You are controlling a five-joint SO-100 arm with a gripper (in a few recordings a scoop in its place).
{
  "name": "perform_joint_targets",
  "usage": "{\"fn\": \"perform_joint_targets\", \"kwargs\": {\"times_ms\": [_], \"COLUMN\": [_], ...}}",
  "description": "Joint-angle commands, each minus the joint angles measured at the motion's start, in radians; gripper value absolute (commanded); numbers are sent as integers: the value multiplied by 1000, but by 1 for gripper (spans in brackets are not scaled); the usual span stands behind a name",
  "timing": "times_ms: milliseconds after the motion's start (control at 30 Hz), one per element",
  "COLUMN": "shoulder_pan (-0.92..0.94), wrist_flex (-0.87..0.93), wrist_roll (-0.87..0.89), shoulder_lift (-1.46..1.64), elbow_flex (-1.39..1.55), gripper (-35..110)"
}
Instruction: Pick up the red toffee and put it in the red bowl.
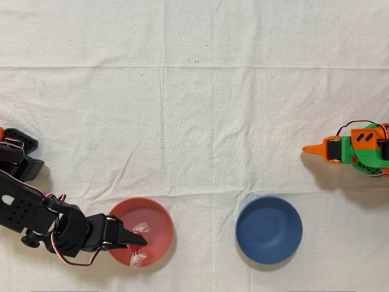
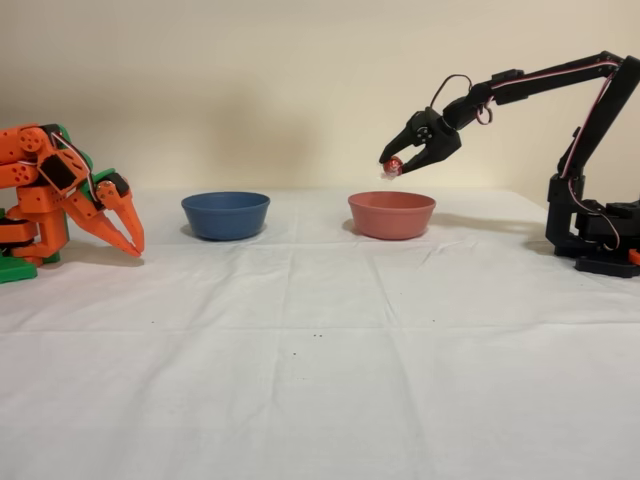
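The black arm [image 2: 590, 130] stands on its base to the right of the red bowl [image 2: 391, 214] in the fixed view. Its lower link rises steeply from the base, and its upper link stretches out nearly level toward the bowl, sloping down a little at the wrist. The gripper [image 2: 397, 165] hangs above the red bowl, tips pointing down and toward the bowl's far side from the base. Its jaws are opening around the red toffee [image 2: 393, 165], which shows as a small red spot with pale wrapper at the fingertips, in the air clear of the bowl's rim.

In the overhead view the arm [image 1: 36, 219] comes in from the left of the red bowl [image 1: 155, 216], and the gripper [image 1: 135, 238] reaches over the bowl's left half. The toffee [image 1: 132, 246] shows as a bit of red under the black tips, with crinkled clear wrapper ends sticking out to either side, all within the bowl's outline.

A blue bowl [image 1: 268, 229] sits on the white cloth-covered surface [image 1: 194, 121] well apart from the red bowl. Beyond it stands the idle orange arm [image 1: 355, 149].

No writing or label can be read on anything.
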Motion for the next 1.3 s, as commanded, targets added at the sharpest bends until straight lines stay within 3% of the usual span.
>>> {"fn": "perform_joint_targets", "kwargs": {"times_ms": [0,767,1267], "shoulder_pan": [-2,-20,-331], "wrist_flex": [32,95,196], "wrist_roll": [8,17,204], "shoulder_lift": [48,51,268], "elbow_flex": [-34,-100,-106], "gripper": [23,27,27]}}
